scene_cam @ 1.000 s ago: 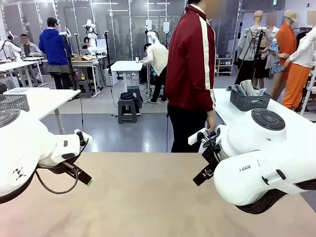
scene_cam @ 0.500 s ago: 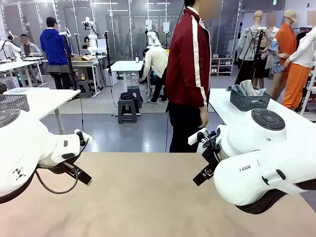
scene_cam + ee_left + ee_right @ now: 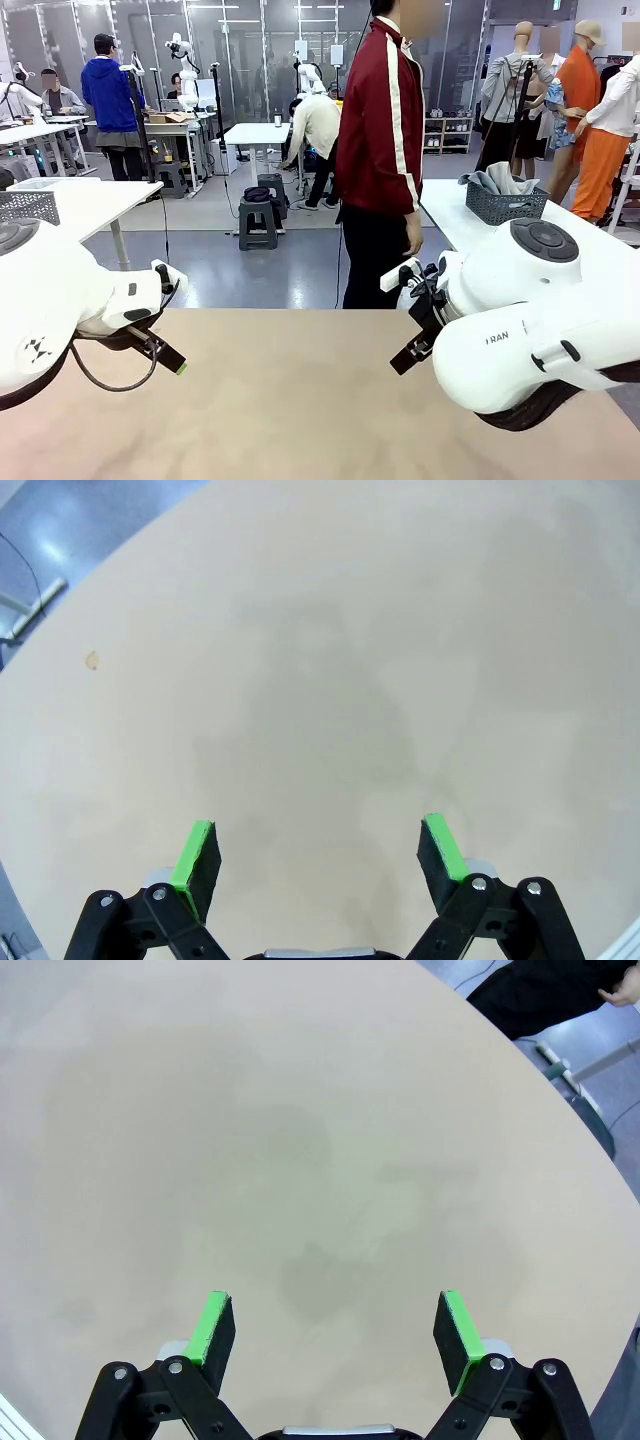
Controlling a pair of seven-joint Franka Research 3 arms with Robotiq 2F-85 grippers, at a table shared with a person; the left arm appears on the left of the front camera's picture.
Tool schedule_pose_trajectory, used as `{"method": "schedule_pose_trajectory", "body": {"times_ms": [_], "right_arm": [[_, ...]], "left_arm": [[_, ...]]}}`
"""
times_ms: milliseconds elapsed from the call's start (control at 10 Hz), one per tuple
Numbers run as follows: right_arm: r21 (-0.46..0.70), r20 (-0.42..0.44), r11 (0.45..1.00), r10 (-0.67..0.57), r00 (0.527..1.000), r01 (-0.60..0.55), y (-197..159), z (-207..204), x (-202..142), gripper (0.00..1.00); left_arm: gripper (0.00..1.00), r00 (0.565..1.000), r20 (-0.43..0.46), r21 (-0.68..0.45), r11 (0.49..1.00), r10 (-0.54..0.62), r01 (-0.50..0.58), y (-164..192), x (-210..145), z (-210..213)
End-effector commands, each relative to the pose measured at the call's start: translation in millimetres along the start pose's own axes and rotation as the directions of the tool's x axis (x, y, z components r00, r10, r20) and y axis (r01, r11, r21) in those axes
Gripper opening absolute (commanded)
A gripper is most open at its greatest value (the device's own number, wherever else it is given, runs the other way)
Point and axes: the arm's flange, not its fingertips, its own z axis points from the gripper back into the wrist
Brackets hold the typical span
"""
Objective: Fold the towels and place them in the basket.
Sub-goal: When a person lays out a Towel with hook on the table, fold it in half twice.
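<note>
Right tool (image 3: 333,1325) well apart from basket (image 3: 505,210)

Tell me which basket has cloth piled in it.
The dark basket on the white table to the robot's right: grey cloth heaps above its rim, unlike the left basket.

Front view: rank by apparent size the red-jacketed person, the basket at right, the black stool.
1. The red-jacketed person, largest by far.
2. The basket and the black stool look about alike; the stool stands farther off, so I won't rank them.
</note>
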Motion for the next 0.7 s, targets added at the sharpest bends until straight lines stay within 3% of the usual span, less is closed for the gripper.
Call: {"method": "schedule_pose_trajectory", "body": {"times_ms": [0, 200, 400, 600], "right_arm": [[0.067, 0.020, 0.997, 0.029, 0.999, -0.030, -23.6, 29.3, 4.8, 1.00], [0.131, 0.003, 0.991, 0.033, 0.999, -0.034, -52.7, 73.1, 2.9, 1.00], [0.155, -0.047, 0.987, 0.052, 0.998, -0.044, -78.2, 147.2, -5.4, 1.00], [0.161, -0.066, 0.987, 0.037, 0.997, -0.026, -84.6, 218.3, -9.8, 1.00]], "left_arm": [[1.00, 0.999, 0.015, -0.042, 0.998, -0.051, 0.051, 17.8, 9.0, 38.6], [1.00, 0.998, 0.007, -0.087, 0.994, -0.066, 0.066, 38.6, 16.6, 86.2], [1.00, 0.996, -0.024, -0.128, 0.988, -0.085, 0.081, 54.7, 16.8, 145.5], [1.00, 0.997, 0.007, -0.175, 0.982, -0.073, 0.073, 53.8, 17.0, 204.8]]}}
